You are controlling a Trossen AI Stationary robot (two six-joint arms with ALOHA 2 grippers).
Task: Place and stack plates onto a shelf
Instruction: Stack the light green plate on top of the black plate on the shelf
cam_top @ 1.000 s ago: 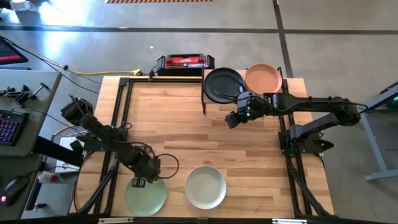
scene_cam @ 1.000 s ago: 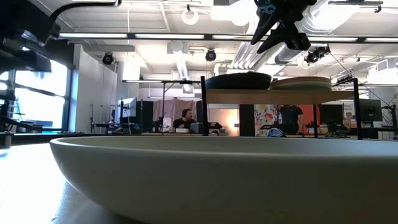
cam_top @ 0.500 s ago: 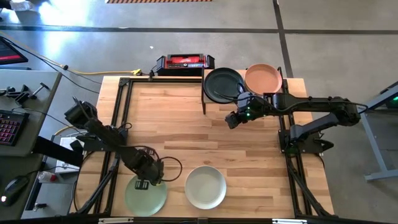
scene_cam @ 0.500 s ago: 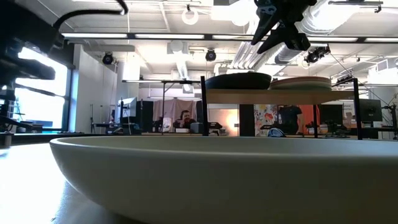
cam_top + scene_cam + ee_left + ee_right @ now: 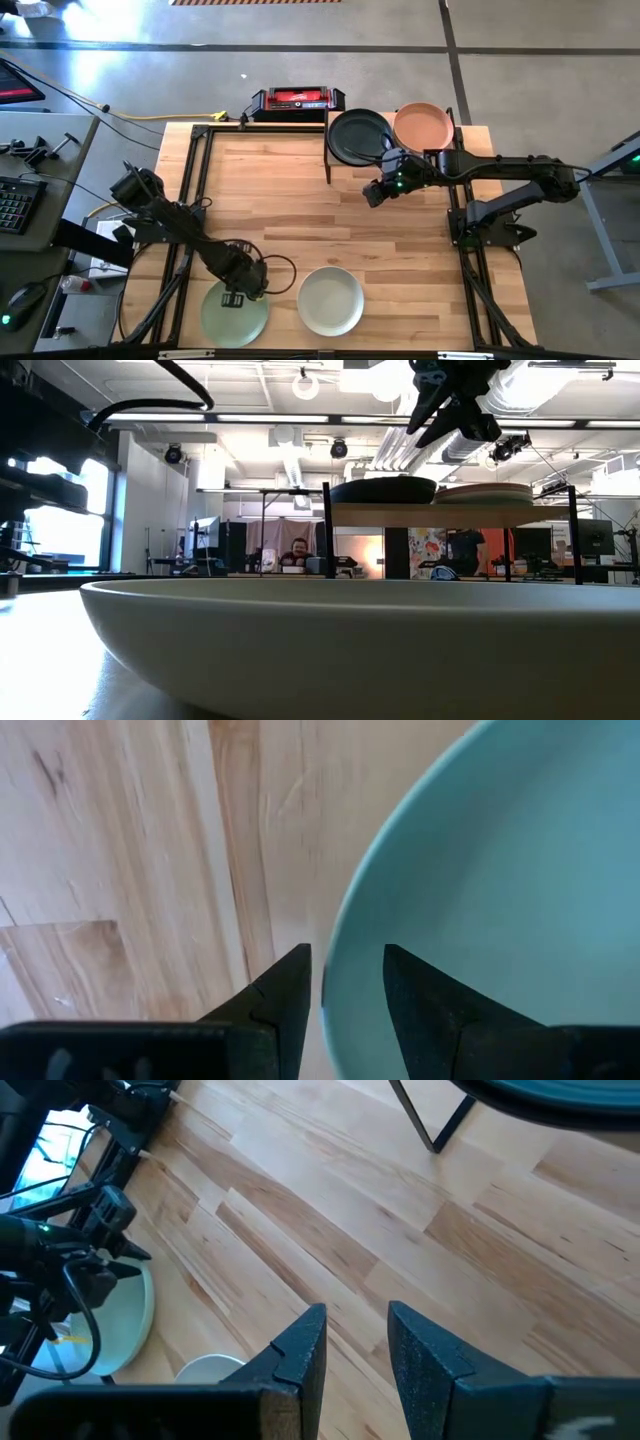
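The light green plate (image 5: 235,316) lies flat on the table near its near edge and fills about the right half of the left wrist view (image 5: 500,880). My left gripper (image 5: 236,296) (image 5: 345,990) is open and points down over the plate's far rim. One finger stands outside the rim (image 5: 328,960) and one inside it; I cannot tell whether they touch it. An off-white plate (image 5: 331,301) (image 5: 350,650) lies to its right. The shelf (image 5: 450,513) at the far edge carries a black plate (image 5: 358,136) and a salmon plate (image 5: 423,125). My right gripper (image 5: 372,193) (image 5: 355,1350) hangs open in the air in front of the shelf.
A red-and-black box (image 5: 296,100) sits at the far edge, left of the shelf. Black frame rails (image 5: 190,180) run along the table's left and right sides. Bare wood (image 5: 300,210) spreads across the middle between the arms. The other plates are in view.
My left arm has crept a little toward the table's right and near edge, bringing its gripper onto the green plate's far rim. The right arm and all the plates have kept still.
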